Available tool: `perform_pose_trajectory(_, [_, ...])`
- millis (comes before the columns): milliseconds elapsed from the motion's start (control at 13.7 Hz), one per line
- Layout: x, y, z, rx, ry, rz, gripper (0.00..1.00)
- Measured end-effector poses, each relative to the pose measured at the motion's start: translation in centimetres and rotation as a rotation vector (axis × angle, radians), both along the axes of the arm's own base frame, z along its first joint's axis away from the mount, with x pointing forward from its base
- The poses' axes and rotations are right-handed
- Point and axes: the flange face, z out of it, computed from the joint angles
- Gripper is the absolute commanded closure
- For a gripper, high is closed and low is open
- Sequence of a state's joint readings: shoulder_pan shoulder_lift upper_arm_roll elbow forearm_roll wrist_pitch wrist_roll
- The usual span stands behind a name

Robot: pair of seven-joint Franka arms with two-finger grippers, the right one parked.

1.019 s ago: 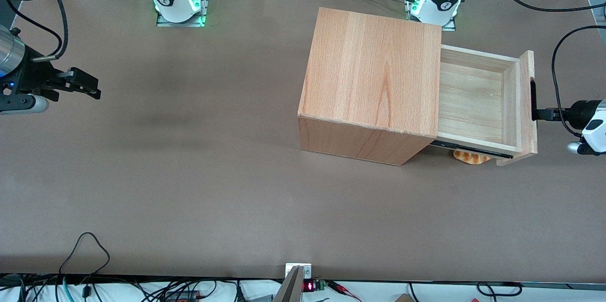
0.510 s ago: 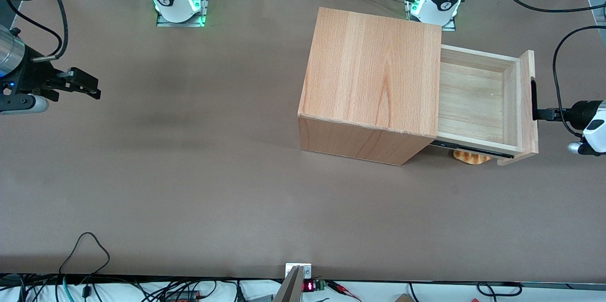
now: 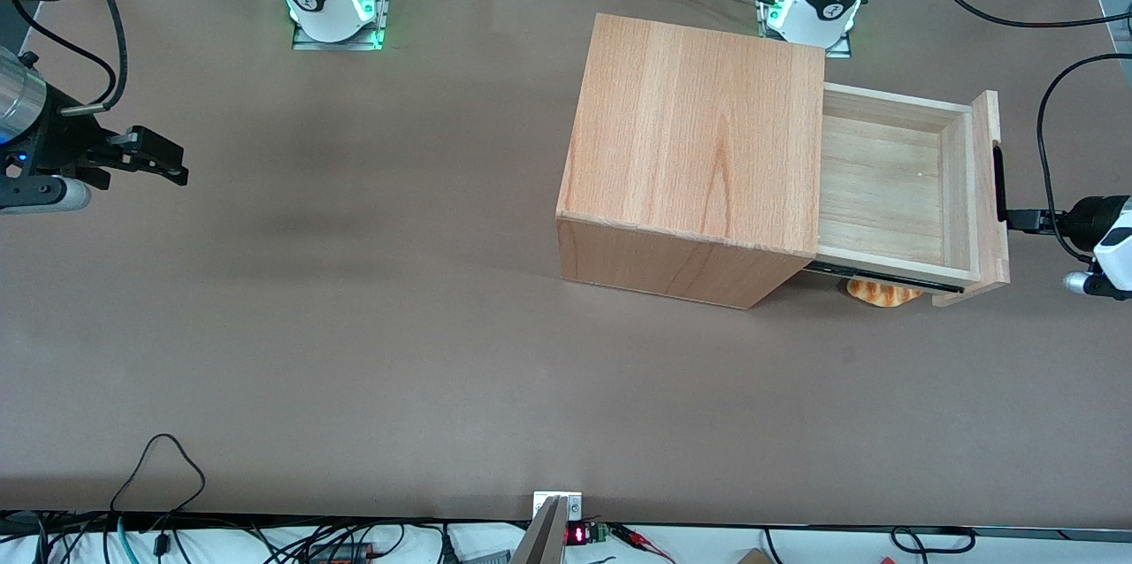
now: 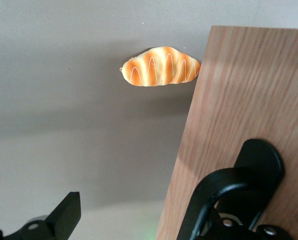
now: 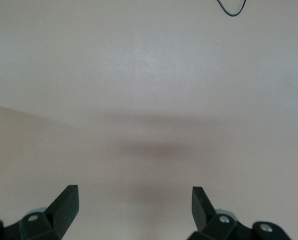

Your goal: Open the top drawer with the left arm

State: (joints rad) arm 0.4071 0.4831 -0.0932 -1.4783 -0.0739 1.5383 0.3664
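**Top drawer drawn well out, end effector at its handle**

The brown bench (image 3: pixel 354 325) carries one large piece: a cube-shaped wooden cabinet (image 3: pixel 694 140), standing toward the working arm's end. Its front faces that end, which is why the left arm (image 3: pixel 1105 237) reaches in from there, mostly from above.

The top drawer (image 3: pixel 884 188) stands pulled out of the cabinet by most of its depth, its pale tray bare inside and its flat front panel (image 3: pixel 989 184) upright at the outer end. The opening looks largely done.

The end effector (image 3: pixel 1017 217) sits level with the slim black bar handle (image 3: pixel 998 184), right against the panel. In the wrist view one finger (image 4: pixel 224 200) hooks at the handle's mount while the other finger (image 4: pixel 63 215) stands well apart over bare bench, so the jaws are spread wide and clamp nothing; the pull seems to rest on that one hooked finger.

A small croissant-like bread piece (image 3: pixel 880 292) lies on the bench under the drawer.
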Motion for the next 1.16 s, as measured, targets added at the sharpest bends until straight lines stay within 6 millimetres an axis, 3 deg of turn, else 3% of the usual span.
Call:
perform_pose_trajectory(437, [0.2, 0.1, 0.2, -0.019, -0.013, -0.047, 0.0])
perform_pose_trajectory(1019, [0.3, 0.4, 1.7, -0.023, -0.008, -0.049, 0.0])
perform_pose_trajectory(1165, [0.3, 0.6, 3.0, -0.028, 0.002, -0.05, 0.0])
